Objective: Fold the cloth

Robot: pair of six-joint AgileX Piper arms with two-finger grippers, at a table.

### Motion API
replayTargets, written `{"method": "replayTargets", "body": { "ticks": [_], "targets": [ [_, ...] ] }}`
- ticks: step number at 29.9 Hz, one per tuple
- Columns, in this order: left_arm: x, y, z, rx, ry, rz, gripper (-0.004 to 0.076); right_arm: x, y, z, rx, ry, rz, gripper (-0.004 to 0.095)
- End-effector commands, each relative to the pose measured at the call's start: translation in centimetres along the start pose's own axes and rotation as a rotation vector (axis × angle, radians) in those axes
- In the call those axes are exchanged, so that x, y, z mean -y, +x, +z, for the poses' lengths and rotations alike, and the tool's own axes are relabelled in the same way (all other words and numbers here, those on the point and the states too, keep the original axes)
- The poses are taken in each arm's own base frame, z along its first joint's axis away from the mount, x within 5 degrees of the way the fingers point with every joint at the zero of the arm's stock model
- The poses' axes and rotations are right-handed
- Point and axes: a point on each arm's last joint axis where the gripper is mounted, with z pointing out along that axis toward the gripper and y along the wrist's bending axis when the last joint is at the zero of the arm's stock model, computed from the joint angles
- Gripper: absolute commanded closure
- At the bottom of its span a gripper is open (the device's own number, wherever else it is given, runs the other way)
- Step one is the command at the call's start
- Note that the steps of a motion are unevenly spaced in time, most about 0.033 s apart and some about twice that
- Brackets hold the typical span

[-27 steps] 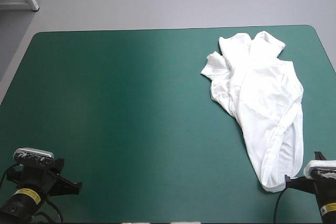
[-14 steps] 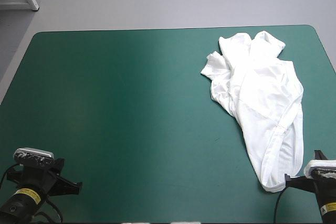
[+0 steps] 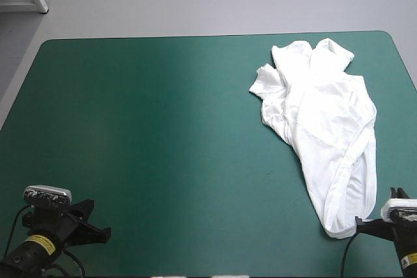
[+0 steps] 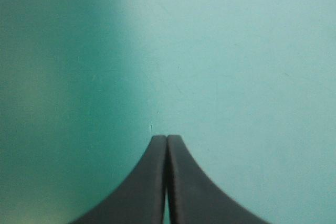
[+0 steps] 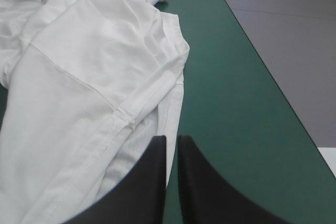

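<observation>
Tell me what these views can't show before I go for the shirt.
- T-shirt: crumpled over itself, lower layers hidden in every view.
- Right wrist view: the right gripper covers the T-shirt's near end; contact cannot be told.
- Left wrist view: only teal-green cover, no T-shirt.

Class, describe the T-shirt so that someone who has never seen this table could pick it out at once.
Look at the teal-green table. On its right half lies the T-shirt, a long crumpled heap. Nothing else on the table is white.
</observation>
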Motion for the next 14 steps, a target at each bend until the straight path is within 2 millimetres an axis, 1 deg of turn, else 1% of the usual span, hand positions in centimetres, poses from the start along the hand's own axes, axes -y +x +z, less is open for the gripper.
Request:
{"method": "replayTargets", "body": {
  "ticks": [1,2,4,6,7,8,10,12,14],
  "targets": [
    [0.1,-1.3,-0.4,0.093,0.012,-0.008,0.0734,0.6,-3.1,-1.5,0.135,0.004,-0.011,0.0615],
    [0.1,-1.3,-0.4,0.091,0.012,-0.008,0.0734,0.8,-3.8,-1.9,0.161,0.006,-0.030,0.0515],
    [0.1,-1.3,-0.4,0.086,0.011,-0.008,0.0734,1.0,-4.9,-2.6,0.201,0.009,-0.044,0.0358],
    [0.1,-1.2,-0.4,0.081,0.010,-0.008,0.0734,1.2,-6.2,-2.8,0.216,0.005,-0.033,0.0232],
    [0.1,-1.2,-0.4,0.081,0.010,-0.008,0.0734,1.3,-6.9,-2.7,0.209,-0.002,-0.026,0.0186],
    [0.1,-1.2,-0.4,0.080,0.007,-0.005,0.0734,1.3,-7.7,-2.4,0.195,-0.014,-0.015,0.0161],
    [0.1,-1.2,-0.4,0.076,0.007,-0.005,0.0734,1.1,-9.3,-0.9,0.145,-0.044,0.005,0.0161],
    [0.1,-1.2,-0.4,0.074,0.006,-0.005,0.0733,0.9,-11.0,0.9,0.088,-0.077,0.024,0.0161],
    [0.1,-1.2,-0.4,0.074,0.006,-0.003,0.0733,0.5,-12.8,3.6,0.007,-0.110,0.040,0.0163]
  ]
}}
